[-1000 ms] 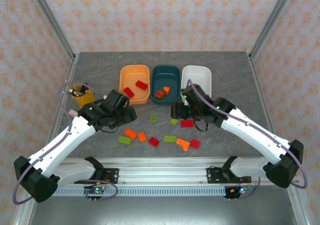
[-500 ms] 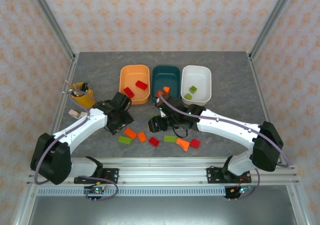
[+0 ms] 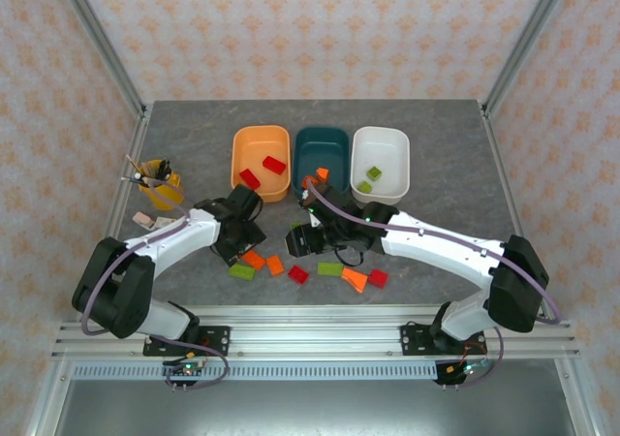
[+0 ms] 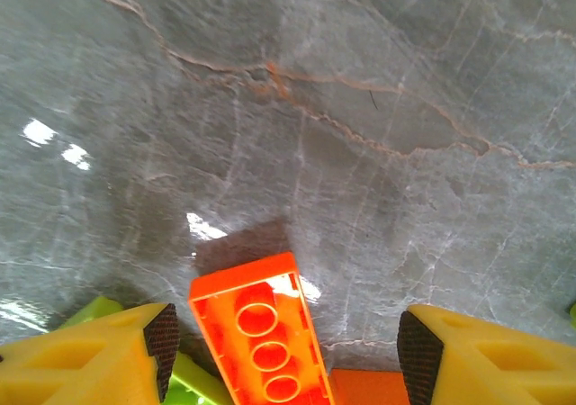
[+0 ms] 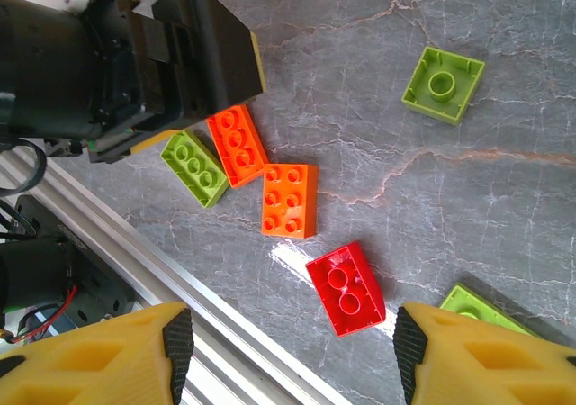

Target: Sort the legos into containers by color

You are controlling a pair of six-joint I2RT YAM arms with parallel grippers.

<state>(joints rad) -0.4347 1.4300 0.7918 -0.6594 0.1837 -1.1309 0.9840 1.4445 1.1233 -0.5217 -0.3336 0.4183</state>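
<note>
My left gripper (image 3: 242,246) is open and low over the table; its fingers (image 4: 162,340) straddle an upside-down orange lego (image 4: 261,333) without touching it. A green lego (image 4: 193,380) lies by the left finger. My right gripper (image 3: 301,241) hangs open above a red lego (image 5: 346,288), with an orange lego (image 5: 290,200) and a green one (image 5: 193,167) beyond. The light orange tub (image 3: 262,138) holds two red legos, the teal tub (image 3: 321,140) two orange ones, and the white tub (image 3: 381,145) two green ones.
A yellow cup of pens (image 3: 158,184) stands at the left. More loose legos (image 3: 355,279) lie along the front, near the aluminium rail (image 3: 310,312). A square green lego (image 5: 443,83) sits apart. The two grippers are close together mid-table.
The right arm swung from the white tub left to the table's middle, leaving green legos in that tub. The left gripper moved straight down onto the orange lego.
</note>
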